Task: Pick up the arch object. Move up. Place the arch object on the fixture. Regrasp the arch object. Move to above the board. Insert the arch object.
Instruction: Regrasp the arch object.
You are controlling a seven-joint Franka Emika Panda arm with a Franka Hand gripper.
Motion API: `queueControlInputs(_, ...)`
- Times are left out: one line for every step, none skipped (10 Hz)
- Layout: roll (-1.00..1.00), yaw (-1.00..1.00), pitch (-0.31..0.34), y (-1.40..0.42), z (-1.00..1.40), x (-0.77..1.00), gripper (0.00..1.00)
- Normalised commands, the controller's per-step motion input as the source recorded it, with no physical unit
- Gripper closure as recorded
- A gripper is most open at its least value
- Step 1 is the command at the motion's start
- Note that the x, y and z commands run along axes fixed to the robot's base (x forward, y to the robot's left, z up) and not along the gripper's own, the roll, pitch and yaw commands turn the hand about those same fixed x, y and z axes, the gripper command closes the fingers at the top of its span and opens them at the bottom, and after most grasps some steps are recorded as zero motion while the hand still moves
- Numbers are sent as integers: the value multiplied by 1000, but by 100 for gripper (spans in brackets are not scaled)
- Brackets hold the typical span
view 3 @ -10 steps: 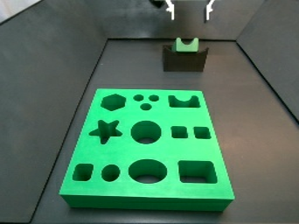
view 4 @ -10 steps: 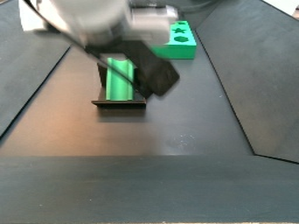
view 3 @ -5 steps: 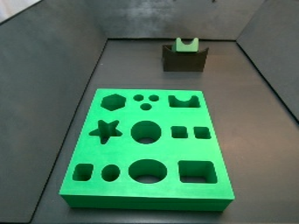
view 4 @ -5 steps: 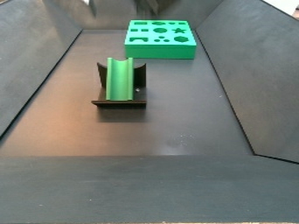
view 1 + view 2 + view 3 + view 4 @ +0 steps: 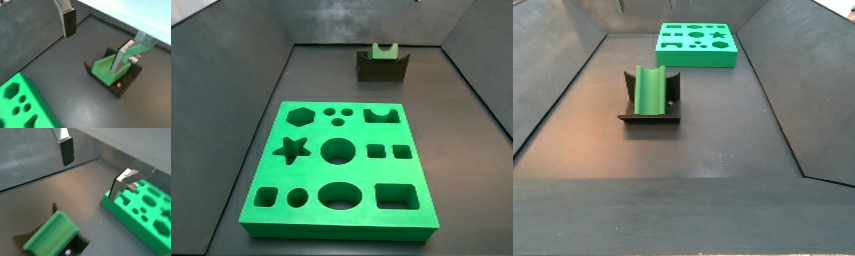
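Observation:
The arch object (image 5: 382,50) is a small muted-green block resting in the dip of the dark fixture (image 5: 382,68) at the far end of the floor; it also shows in a side view (image 5: 648,90) on the fixture (image 5: 649,118). The board (image 5: 338,165) lies flat, apart from it, and shows in a side view (image 5: 698,45) too. My gripper is almost out of both side views. In both wrist views the gripper (image 5: 93,48) (image 5: 91,177) is open and empty, well above the arch object (image 5: 103,70) (image 5: 50,233), the fixture (image 5: 127,82) and the board (image 5: 17,100) (image 5: 143,213).
Dark sloping walls (image 5: 231,90) (image 5: 553,90) enclose the dark floor (image 5: 687,160) on both sides. The fixture stands near the back wall (image 5: 365,22).
One second ago my gripper hung just over the arch object on the fixture. It has since risen almost out of both side views. The arch object has stayed on the fixture.

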Motion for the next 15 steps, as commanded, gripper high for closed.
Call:
queueControlInputs(1000, 27, 28, -24, 9, -31, 0)
queueControlInputs(1000, 27, 23, -22, 10, -28, 0)
queueControlInputs(1000, 29, 18, -21, 5, -22, 0)
queueControlInputs(1000, 31, 13, -19, 6, -15, 0)
queueControlInputs(1000, 32, 12, -19, 7, -14, 0)
queueControlInputs(1000, 36, 16, -19, 7, -13, 0)
queueControlInputs(1000, 37, 20, -20, 11, -8, 0)
queueControlInputs(1000, 41, 26, -20, 4, 9, 0)
queueControlInputs(1000, 43, 31, -22, -4, 16, 0)
queueControlInputs(1000, 48, 42, -22, -6, 33, 0)
queueControlInputs(1000, 55, 57, -26, -6, 52, 0)
queueControlInputs(1000, 64, 73, -27, -9, 67, 0)
queueControlInputs(1000, 74, 90, -33, -6, 77, 0)
queueControlInputs(1000, 88, 111, -34, -7, 83, 0)
queueControlInputs(1000, 119, 138, -35, -15, 87, 0)
